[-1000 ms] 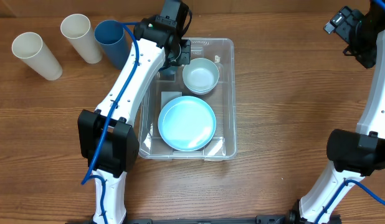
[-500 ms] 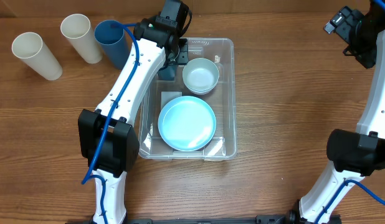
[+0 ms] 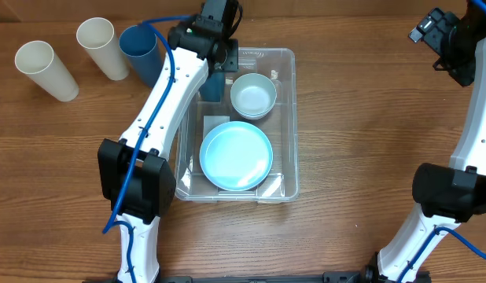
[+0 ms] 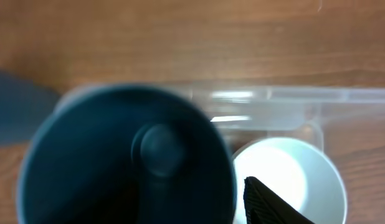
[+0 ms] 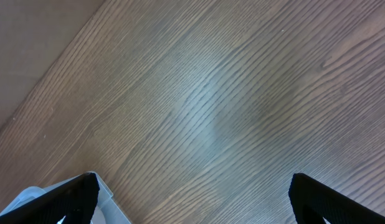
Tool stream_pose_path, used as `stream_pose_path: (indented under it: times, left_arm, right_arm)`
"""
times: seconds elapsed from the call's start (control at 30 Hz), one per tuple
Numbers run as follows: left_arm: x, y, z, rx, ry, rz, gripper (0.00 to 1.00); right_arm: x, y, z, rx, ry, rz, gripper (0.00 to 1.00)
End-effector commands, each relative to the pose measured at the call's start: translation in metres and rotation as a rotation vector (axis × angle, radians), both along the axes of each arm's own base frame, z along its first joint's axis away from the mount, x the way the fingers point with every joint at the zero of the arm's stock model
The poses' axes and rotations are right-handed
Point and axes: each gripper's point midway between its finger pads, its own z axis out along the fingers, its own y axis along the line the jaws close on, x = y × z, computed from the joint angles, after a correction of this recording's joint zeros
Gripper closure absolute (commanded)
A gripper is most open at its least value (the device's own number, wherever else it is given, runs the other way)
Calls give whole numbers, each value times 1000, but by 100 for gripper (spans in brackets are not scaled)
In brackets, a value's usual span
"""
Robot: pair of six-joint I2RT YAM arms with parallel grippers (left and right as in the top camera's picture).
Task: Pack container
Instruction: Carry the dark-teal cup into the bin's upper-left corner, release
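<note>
Container (image 3: 284,141) mid-worktop (image 3: 353,157). Near end: blue plate (image 3: 236,156). Far end: white bowl (image 3: 253,96), with dark blue cup (image 3: 213,85) upright just beside it, bowl unmoved. Left end effector (image 3: 225,61) now shifted back toward far rim, above cup; whether it grips cup unclear. Right end effector (image 5: 202,199) unchanged, fingers spread wide, empty.

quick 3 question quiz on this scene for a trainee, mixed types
1. What colour is the cup inside the container?
2. True or false: the bowl is stacked on the plate.
3. The right gripper is: A) open above the table; B) shut on a spoon; C) down inside the container.
Key: 1. dark blue. 2. false, they lie side by side. 3. A.
</note>
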Motion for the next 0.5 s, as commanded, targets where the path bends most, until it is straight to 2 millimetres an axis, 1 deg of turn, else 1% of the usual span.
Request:
stream_pose_path:
  times: [0.0,0.07,0.13,0.17,0.2,0.27,0.3,0.4,0.47]
  left_arm:
    - [21,2,38,7,-116,-26,46]
    - [27,-1,61,4,-172,-47,46]
    - [26,0,79,1,-198,-52,46]
    - [25,2,84,1,-201,-48,46]
    - [24,11,91,11,-207,-20,45]
    - [22,32,97,43,-203,42,43]
    - [23,40,98,47,-200,55,40]
    - [26,69,94,53,-179,113,37]
    - [29,84,93,54,-177,139,37]
  right_arm:
    - [-1,0,13,-14,-39,-5,0]
    - [-1,0,13,-14,-39,-5,0]
    - [-1,0,13,-14,-39,-5,0]
    - [-1,0,13,-14,-39,-5,0]
    - [-1,0,13,-14,-39,-5,0]
    - [-1,0,13,-14,-39,-5,0]
    - [-1,0,13,-14,-39,-5,0]
    - [-1,0,13,-14,-39,-5,0]
    - [-1,0,13,-14,-39,-5,0]
